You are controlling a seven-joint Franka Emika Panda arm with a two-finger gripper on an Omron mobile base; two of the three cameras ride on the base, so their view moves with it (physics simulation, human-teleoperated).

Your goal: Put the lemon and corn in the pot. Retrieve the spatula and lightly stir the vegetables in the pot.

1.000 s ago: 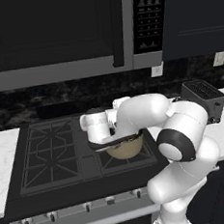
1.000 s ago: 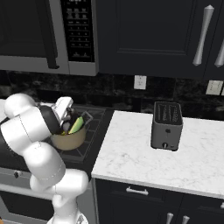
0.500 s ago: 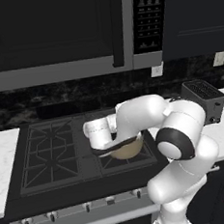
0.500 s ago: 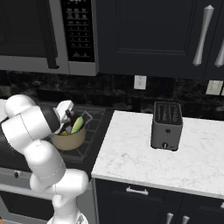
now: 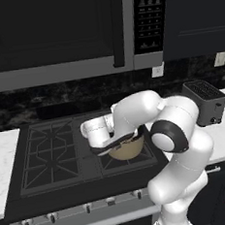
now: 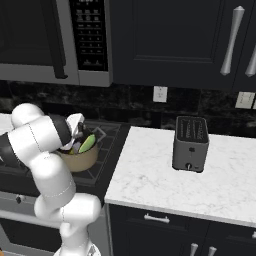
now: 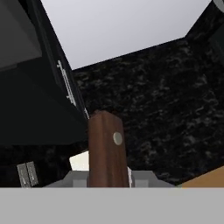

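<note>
The tan pot (image 5: 127,150) stands on the stove's front right burner (image 6: 80,160). The green-yellow corn (image 6: 88,143) leans inside it against the right rim. The lemon is partly hidden at the left inside the pot. My gripper (image 5: 99,133) hangs low at the pot's left rim, the white hand turned sideways. It is shut on the spatula (image 7: 106,146), whose brown wooden handle with a metal rivet rises between the fingers in the hand view. A dark strip of the spatula (image 5: 112,144) runs across the pot's mouth under the hand.
The black gas stove (image 5: 55,154) has bare grates to the left of the pot. A dark toaster (image 6: 190,144) sits on the white marble counter (image 6: 200,180) to the right. The microwave (image 5: 58,37) hangs overhead, close above the arm.
The hand dipped toward the pot's left rim and has lifted a little since, swinging the spatula over the pot. Pot and corn stay where they were.
</note>
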